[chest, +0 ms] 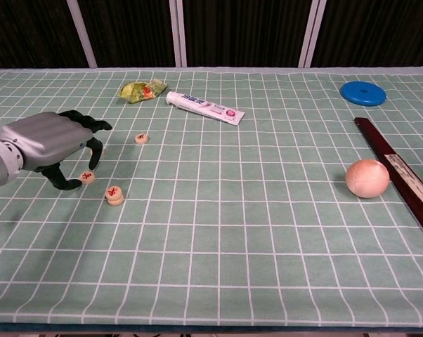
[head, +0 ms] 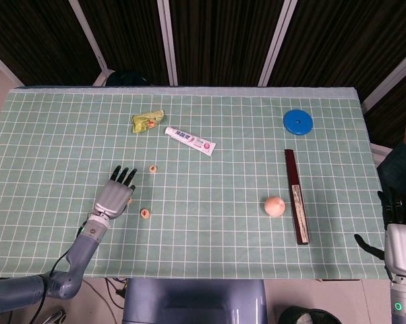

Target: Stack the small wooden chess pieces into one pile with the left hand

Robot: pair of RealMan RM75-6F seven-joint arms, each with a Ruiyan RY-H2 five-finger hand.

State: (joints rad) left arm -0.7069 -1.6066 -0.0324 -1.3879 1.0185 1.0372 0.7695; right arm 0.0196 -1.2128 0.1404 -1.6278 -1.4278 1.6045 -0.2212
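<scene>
Small round wooden chess pieces lie at the left of the table. One piece sits alone, also visible from the head camera. A short stack of two stands nearer the front, seen from above as one disc. Another piece lies flat just beside the thumb tip of my left hand. That hand arches over the cloth left of the stack, fingers spread and curved down, with nothing held that I can see. My right hand hangs off the table's front right corner, fingers apart and empty.
A toothpaste tube and a crumpled green wrapper lie behind the pieces. On the right are a peach-coloured ball, a long dark box and a blue disc. The green grid cloth covers the table.
</scene>
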